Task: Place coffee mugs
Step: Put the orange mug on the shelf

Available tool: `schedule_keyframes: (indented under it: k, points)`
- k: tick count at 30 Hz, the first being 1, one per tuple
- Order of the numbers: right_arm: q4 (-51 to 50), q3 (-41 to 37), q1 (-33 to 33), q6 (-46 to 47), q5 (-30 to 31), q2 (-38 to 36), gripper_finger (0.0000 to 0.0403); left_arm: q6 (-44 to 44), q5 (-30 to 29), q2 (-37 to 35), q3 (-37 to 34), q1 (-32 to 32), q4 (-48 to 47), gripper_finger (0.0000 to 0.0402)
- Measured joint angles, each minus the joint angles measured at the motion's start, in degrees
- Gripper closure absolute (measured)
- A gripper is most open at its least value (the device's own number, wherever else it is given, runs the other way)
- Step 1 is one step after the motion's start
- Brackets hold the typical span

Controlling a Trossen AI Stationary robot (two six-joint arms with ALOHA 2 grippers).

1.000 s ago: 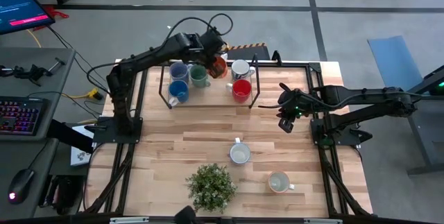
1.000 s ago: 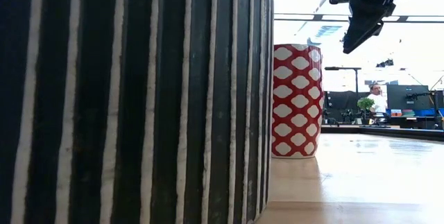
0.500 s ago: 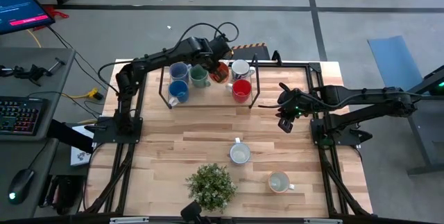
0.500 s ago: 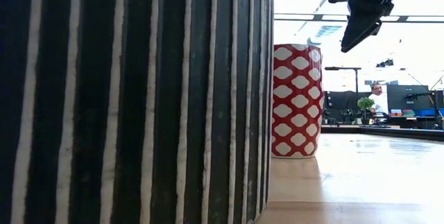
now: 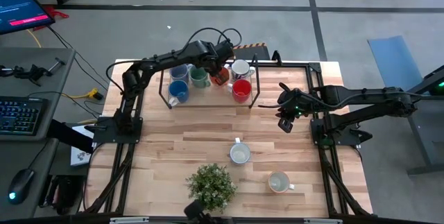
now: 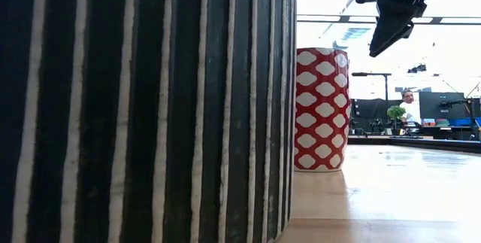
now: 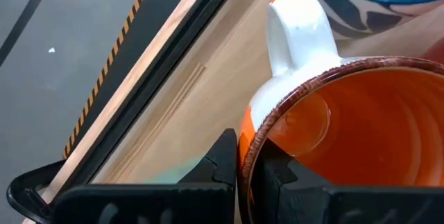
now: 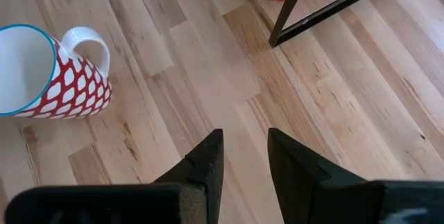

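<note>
Left gripper (image 7: 244, 172): I see it closed on the rim of the orange mug (image 7: 347, 123), upper middle of the high view, inside the black frame (image 5: 256, 85) | neighbours: green mug (image 5: 199, 78), red mug (image 5: 241, 89) | right gripper (image 8: 243, 158): parted fingers, holding nothing, right of centre above bare table (image 5: 194, 134) | patterned mug (image 8: 41, 71) near it.

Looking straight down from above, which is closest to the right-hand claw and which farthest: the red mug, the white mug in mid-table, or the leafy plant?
From the right gripper:
1. Red mug, inside the black frame toward the table's far side.
2. White mug, mid-table, toward the near side.
3. Leafy plant, at the near edge, farthest.
</note>
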Motion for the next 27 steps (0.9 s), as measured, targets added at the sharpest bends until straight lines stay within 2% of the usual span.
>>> schedule_keyframes:
  k: [14, 27]
  points:
    - [0.31, 0.0, 0.04, 0.06, 0.03, 0.02, 0.0311, -1.43, -0.95, 0.85, -0.48, -0.24, 0.19, 0.0397]
    - [1.74, 0.0, 2.91, 0.25, 0.13, 0.02, 0.0311, -1.86, -0.91, 0.76, -0.55, -0.15, 0.05, 0.0385]
